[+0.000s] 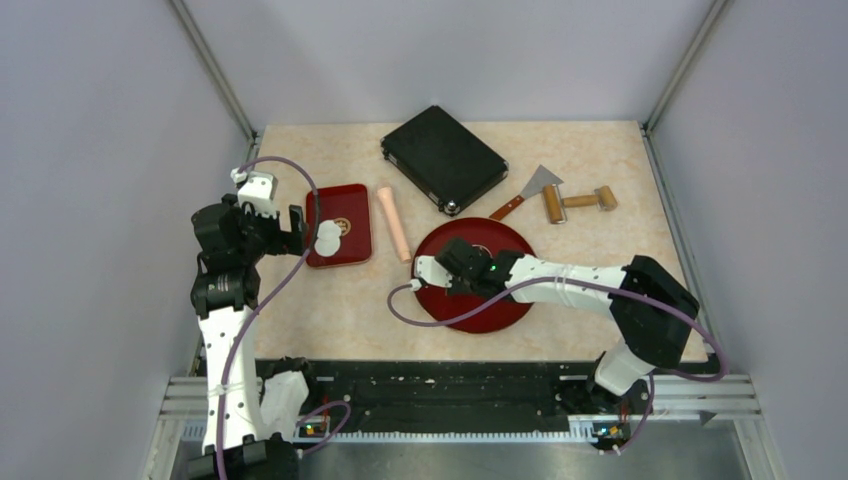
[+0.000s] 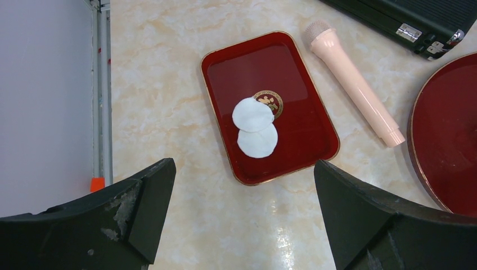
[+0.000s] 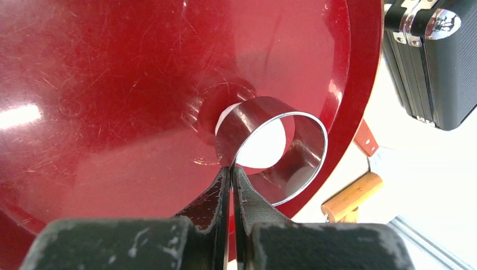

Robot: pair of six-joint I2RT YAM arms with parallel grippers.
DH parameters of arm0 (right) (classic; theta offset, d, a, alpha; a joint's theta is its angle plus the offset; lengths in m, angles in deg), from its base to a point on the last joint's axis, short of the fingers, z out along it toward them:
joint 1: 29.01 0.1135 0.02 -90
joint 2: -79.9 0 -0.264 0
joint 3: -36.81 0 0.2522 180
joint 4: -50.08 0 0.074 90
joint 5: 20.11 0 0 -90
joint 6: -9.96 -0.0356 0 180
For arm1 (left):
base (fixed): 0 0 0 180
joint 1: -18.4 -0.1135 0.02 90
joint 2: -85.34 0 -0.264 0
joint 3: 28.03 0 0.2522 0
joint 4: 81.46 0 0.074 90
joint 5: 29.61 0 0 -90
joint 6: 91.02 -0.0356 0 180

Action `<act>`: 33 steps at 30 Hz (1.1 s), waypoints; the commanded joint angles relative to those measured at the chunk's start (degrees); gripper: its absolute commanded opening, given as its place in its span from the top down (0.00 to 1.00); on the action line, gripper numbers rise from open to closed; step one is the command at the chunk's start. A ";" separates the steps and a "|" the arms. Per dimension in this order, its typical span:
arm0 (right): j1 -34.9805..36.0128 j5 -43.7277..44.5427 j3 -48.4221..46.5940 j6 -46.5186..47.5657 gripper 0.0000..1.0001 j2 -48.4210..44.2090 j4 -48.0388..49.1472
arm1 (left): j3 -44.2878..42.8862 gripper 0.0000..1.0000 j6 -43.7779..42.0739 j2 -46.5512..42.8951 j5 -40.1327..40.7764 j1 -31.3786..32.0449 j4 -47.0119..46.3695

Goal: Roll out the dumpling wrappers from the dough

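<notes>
Two dumpling wrappers [image 2: 253, 114] [image 1: 327, 238], thin white discs, overlap on a small red rectangular tray [image 2: 253, 62] [image 1: 355, 200]. My left gripper [image 2: 243, 169] [image 1: 298, 228] hangs open above the table just near the tray's edge, holding nothing. My right gripper [image 3: 232, 169] [image 1: 450, 262] is shut on the wall of a shiny ring cutter [image 3: 253, 121] that stands on the round red plate [image 3: 112, 84] [image 1: 500, 310]. White dough [image 3: 267, 143] shows inside the ring; its outline is hidden by the ring.
A pink microphone lies between tray and plate. A black case [image 1: 443, 158] [image 3: 433, 56] sits behind. A scraper [image 1: 535, 190] and a wooden-handled roller [image 1: 575, 200] lie at the back right. Grey walls enclose the table.
</notes>
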 commanded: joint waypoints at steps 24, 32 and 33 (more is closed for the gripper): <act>-6.29 2.63 -10.19 -0.20 1.00 -9.97 0.26 | 0.37 0.01 0.97 -0.40 -1.74 -1.04 -2.38; -25.63 -1.65 -4.07 -1.35 1.00 -19.67 -1.24 | 0.15 0.01 0.98 -1.58 -3.37 -1.06 -2.12; -28.60 -2.91 -2.32 -1.29 1.00 -20.76 -0.92 | 0.09 0.01 1.09 -1.66 -3.66 -1.05 -2.06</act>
